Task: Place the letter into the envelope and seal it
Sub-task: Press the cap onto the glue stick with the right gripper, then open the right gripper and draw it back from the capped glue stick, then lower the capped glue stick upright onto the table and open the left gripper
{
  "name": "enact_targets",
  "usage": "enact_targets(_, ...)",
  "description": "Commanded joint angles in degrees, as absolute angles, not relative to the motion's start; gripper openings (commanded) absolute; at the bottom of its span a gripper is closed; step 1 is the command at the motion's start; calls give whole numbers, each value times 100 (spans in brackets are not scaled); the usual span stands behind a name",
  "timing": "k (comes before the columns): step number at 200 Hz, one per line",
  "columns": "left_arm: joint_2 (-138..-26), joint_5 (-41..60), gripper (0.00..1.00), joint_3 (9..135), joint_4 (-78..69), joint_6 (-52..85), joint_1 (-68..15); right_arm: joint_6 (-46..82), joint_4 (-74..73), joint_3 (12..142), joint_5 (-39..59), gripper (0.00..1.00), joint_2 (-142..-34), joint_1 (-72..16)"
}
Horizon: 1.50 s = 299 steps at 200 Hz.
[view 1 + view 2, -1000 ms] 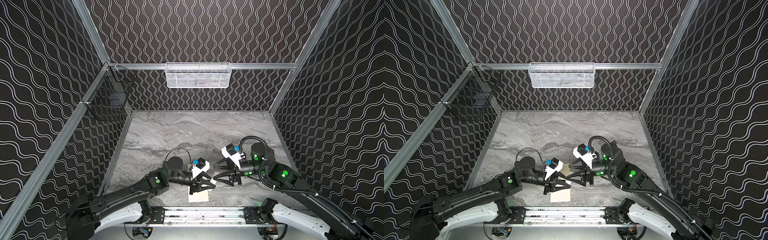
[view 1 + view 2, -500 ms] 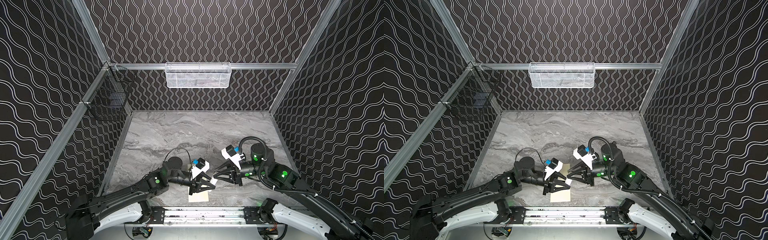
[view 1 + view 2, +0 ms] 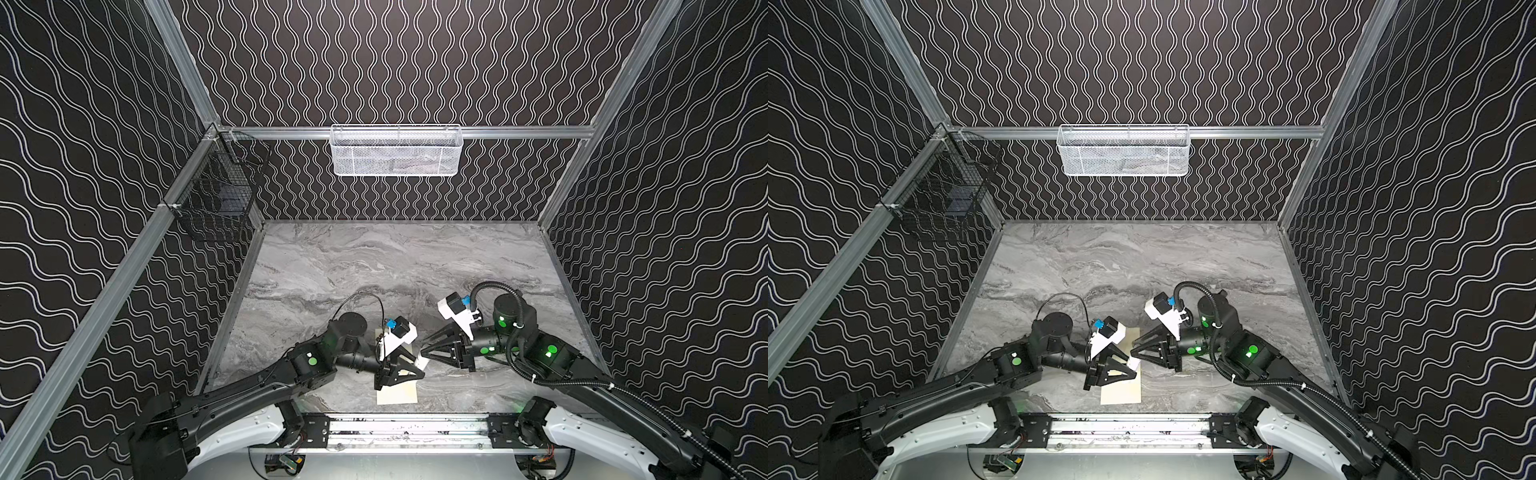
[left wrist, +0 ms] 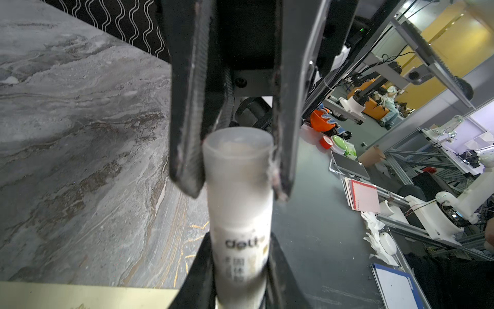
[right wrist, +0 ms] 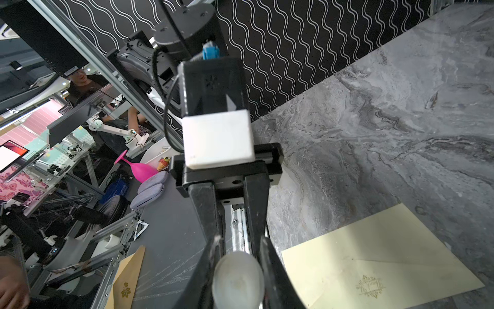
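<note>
The white mesh basket (image 3: 395,151) on the back rail holds something pale that I cannot make out. The black wire basket (image 3: 216,199) on the left rail holds a dark object, too dim to name. The left gripper (image 3: 415,370) pinches the labelled body of a white glue stick (image 4: 240,214), and the right gripper (image 3: 428,357) is clamped on its other end. The envelope (image 3: 397,392) lies flat on the marble table (image 3: 374,266), under the left gripper, with its near end showing by the front rail.

The glue stick (image 4: 240,208) is frosted matt plastic, the envelope (image 5: 374,254) smooth matt paper, the tabletop (image 4: 80,133) smooth, marble-look.
</note>
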<state>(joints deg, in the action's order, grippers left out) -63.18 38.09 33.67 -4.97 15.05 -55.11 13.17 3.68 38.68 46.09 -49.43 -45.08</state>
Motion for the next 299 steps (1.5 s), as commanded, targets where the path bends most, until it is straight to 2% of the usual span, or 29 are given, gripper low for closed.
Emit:
enact_targets(1,-6233,3325,0,3429,-1685,1456,-5374,1723,475,3588,4871,2,-5029,-4603)
enact_targets(23,-6218,3335,0,3346,-1663,1528,-5228,1808,335,3501,4866,2,-5171,-4634)
enact_targets(33,-6180,3305,0,3280,-1645,1587,-5171,1705,563,3644,4805,6,-5180,-4632)
enact_targets(45,-6073,3180,0,3198,-1474,1641,-5112,1556,986,3951,4466,22,-5100,-4610)
enact_targets(59,-5920,2771,0,3138,-1031,1725,-5106,1494,1352,4331,3796,54,-4928,-4571)
enact_targets(66,-5839,2440,0,3146,-703,1828,-5106,1637,1310,4393,3322,65,-4790,-4570)
enact_targets(75,-5729,2101,0,3163,-250,1926,-5111,1811,1237,4333,2792,72,-4576,-4560)
enact_targets(87,-5580,1662,0,3060,279,2126,-5106,2032,1008,4141,2152,76,-4226,-4555)
enact_targets(121,-5703,275,0,3530,2284,3092,-5106,2764,855,3421,161,81,-3798,-4560)
enact_targets(145,-6370,-140,0,3955,3514,3822,-5106,2982,1111,3252,-539,81,-4220,-4561)
enact_targets(169,-6790,-190,0,3902,4008,4481,-5115,3145,1405,3314,-918,81,-4692,-4560)
enact_targets(208,-7035,-313,0,3649,4048,4857,-5116,3074,766,2995,-803,82,-4870,-4558)
enact_targets(299,-7723,-564,0,3517,4284,5453,-5129,3041,710,2953,-712,83,-5145,-4557)
